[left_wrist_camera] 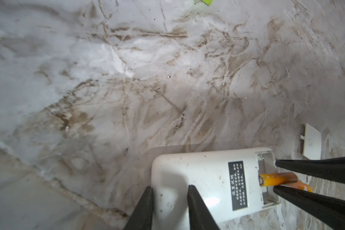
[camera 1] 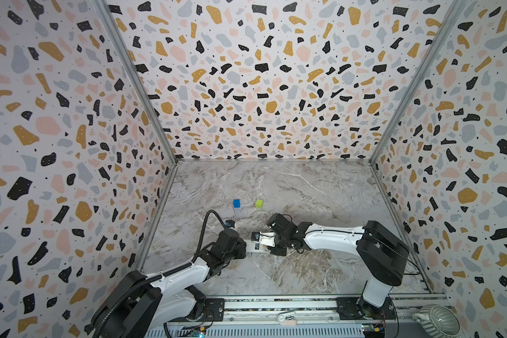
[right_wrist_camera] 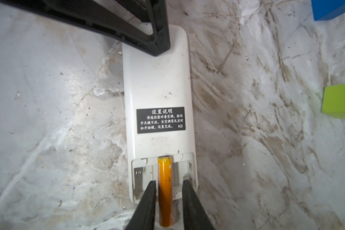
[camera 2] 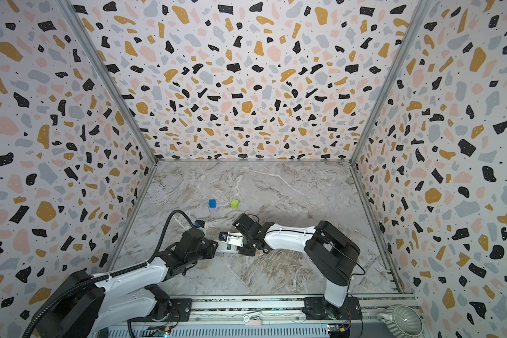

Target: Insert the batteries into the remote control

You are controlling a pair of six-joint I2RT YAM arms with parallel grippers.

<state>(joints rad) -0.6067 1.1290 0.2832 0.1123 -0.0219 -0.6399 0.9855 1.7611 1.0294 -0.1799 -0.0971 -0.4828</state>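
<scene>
Seating a battery [right_wrist_camera: 164, 189] in the remote [right_wrist_camera: 157, 83].
It's probably light and slick, so I'd pinch it mid-barrel. The right pincer [right_wrist_camera: 169, 180] brackets it and the left pincer [left_wrist_camera: 170, 187] is at the remote's end; I can't tell if either grips.

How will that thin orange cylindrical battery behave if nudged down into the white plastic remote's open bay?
The thin orange battery is round and smooth: likely to roll or slip between the right gripper fingers. It looks rigid, so should pivot, not bend. Lying mid-bay on the white plastic remote, it could drop either side.
</scene>
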